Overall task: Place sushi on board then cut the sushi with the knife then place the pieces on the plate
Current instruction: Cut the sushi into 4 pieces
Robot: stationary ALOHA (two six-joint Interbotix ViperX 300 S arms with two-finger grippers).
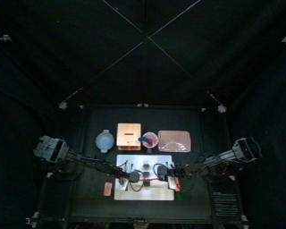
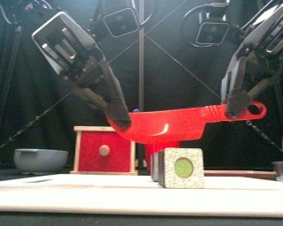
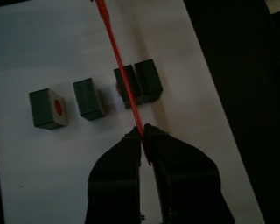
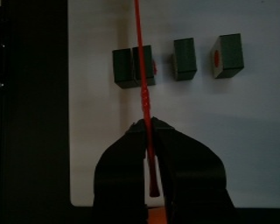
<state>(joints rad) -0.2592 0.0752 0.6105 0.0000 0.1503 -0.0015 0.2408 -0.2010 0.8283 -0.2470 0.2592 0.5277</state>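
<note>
A red toy knife hangs level just above the white board, held at both ends. My left gripper is shut on the blade end and my right gripper is shut on the handle end. The dark green sushi lies on the board under the blade as two joined blocks, with two separate pieces lined up beside them. In the right wrist view the blade runs over the joined blocks. The front view shows one speckled end face.
Behind the board stand a blue-grey bowl, the wooden box with its red drawer front, a red cup and the pink tray. Both arms crowd over the board.
</note>
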